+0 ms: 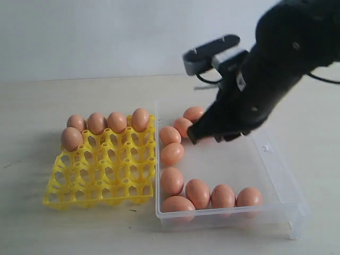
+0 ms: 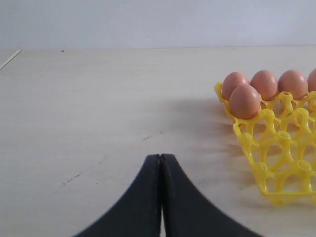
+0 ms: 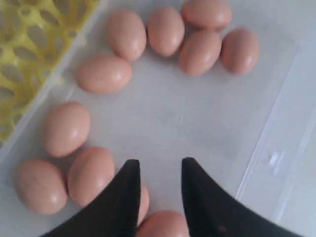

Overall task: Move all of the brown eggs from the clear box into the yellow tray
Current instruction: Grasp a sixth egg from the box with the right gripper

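The yellow tray lies on the left, with several brown eggs in its far row and one in the row in front. Right of it, the clear box holds several brown eggs along its left and near walls. My right gripper hangs open over the box's middle. In the right wrist view, the right gripper has bare box floor between its tips and eggs beside and under its fingers. The left gripper is shut and empty over bare table, beside the tray.
The pale table runs around both containers. A small clasp tab sits on the box's right wall. The tray touches the box's left wall. My right arm's dark body covers the box's far right corner.
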